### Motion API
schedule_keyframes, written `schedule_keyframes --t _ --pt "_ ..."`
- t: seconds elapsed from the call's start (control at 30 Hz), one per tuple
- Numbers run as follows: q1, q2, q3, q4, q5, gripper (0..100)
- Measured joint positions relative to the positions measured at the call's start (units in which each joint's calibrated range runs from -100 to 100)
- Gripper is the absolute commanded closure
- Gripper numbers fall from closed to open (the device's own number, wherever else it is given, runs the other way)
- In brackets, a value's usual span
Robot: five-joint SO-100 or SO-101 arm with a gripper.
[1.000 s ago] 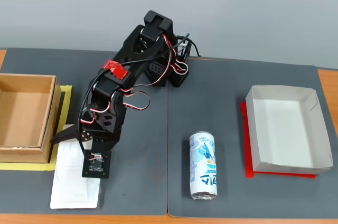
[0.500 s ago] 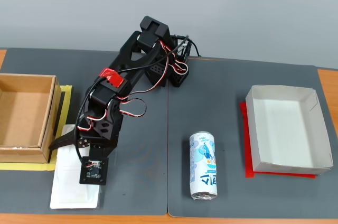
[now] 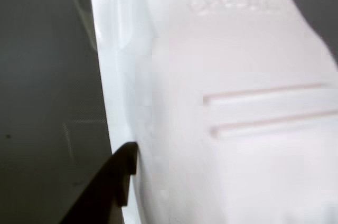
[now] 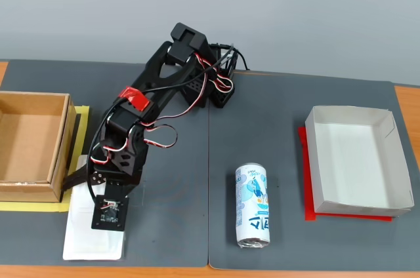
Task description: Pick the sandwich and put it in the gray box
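Observation:
The sandwich [image 4: 82, 235], a flat white plastic packet, lies on the dark mat at the front left in the fixed view. It fills most of the wrist view [image 3: 222, 102], very close to the camera. My gripper [image 4: 86, 189] is lowered right onto it, with the wrist camera board over its middle. One black finger [image 3: 122, 179] touches the packet's left edge in the wrist view; the other finger is hidden. The jaws are not yet closed on it. The gray box [image 4: 387, 120] sits far right on a red sheet, empty.
A blue-and-white drink can [image 4: 253, 204] lies on its side between the arm and the gray box. A deeper brown cardboard box [image 4: 62, 140] stands at the left edge, just behind the sandwich. The arm's base [image 4: 210, 84] is at the back centre.

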Motion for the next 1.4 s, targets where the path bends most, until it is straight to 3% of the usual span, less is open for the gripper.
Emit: schedule_keyframes --t 0.23,0.6,1.1,1.4 --pt "0.0 -0.59 -1.08 0.0 0.29 88" --pt "0.0 -0.42 -1.08 -0.09 0.29 96" --pt "-0.29 -4.08 -0.9 0.0 -0.05 96" --pt "-2.58 -12.4 -0.72 5.2 -0.54 96"
